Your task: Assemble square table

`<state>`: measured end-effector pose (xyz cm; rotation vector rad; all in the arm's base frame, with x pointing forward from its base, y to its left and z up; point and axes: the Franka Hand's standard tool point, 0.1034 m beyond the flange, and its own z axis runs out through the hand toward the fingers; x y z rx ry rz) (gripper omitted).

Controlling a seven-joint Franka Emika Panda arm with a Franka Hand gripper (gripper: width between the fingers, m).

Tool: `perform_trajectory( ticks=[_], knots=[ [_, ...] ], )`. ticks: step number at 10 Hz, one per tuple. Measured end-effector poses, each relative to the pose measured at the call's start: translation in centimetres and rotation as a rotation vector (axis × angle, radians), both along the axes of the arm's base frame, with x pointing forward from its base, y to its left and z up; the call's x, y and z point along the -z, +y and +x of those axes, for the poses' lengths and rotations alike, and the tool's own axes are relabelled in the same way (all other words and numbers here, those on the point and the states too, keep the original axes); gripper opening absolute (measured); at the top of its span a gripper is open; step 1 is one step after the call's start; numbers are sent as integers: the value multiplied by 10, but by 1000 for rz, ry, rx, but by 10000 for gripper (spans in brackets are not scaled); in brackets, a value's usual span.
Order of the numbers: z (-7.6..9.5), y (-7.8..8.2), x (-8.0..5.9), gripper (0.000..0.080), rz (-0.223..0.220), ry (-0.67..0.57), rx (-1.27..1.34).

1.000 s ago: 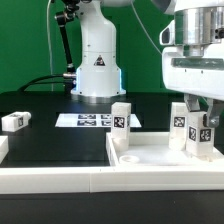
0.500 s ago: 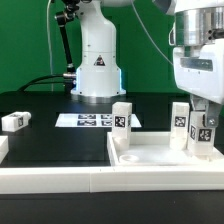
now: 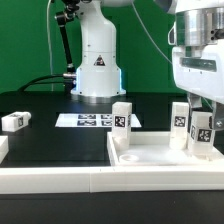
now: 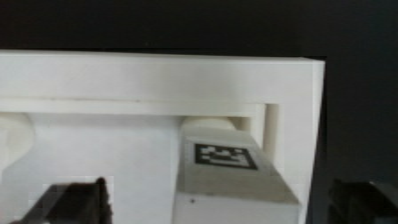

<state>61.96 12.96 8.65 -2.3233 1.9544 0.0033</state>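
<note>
Over at exterior view's right, white plastic square tray-like tabletop (image 3: pixel 150 152) sits on black counter (image 3: pixel 50 135). Three small white tagged block legs upright in it: rear-left leg (image 3: pixel 121 117), rear-right leg (image 3: pixel 180 120), corner leg (image 3: pixel 201 138). Pincer (image 3: pixel 202 118) straddles corner leg; I see jaws wide, fingers (image 4: pixel 79 200) clear of it both sides. Fourth leg (image 3: pixel 15 121) lies loose on counter, well left. Marker board (image 3: pixel 88 120) behind.
</note>
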Motion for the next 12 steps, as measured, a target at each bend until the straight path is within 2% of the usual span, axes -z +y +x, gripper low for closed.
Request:
perform_trajectory(
  ticks=[4, 6, 12],
  knots=[
    [0, 4, 0, 649, -27, -37, -409],
    [0, 4, 0, 649, -35, -46, -526],
    [1, -5, 0, 649, -75, -73, -1043]
  ],
)
